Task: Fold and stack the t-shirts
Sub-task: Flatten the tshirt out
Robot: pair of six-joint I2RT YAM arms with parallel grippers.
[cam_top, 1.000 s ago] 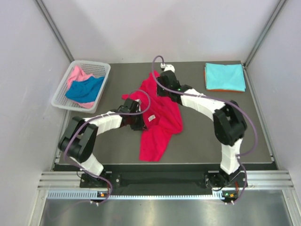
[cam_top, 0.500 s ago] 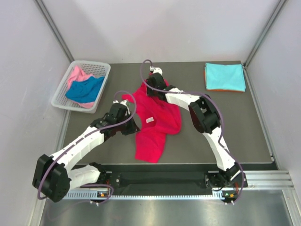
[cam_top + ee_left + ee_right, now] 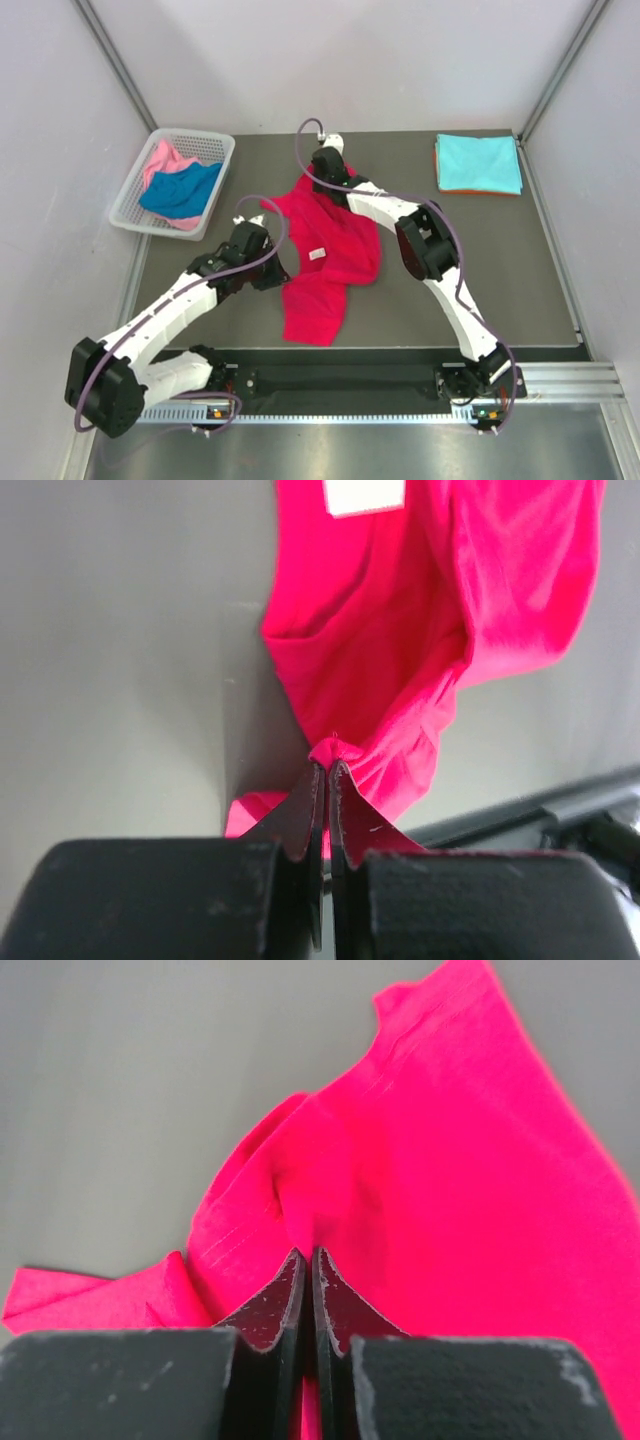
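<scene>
Crimson t-shirt (image 3: pixel 345 250) lies crumpled on the dark surface (image 3: pixel 520 260); left jaws and right jaws each pinch its cloth tightly.

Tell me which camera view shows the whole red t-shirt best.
The top external view: the red t-shirt is almost whole there, crumpled. Each wrist view shows only a part of it, pinched by the left end effector or the right end effector.
</scene>
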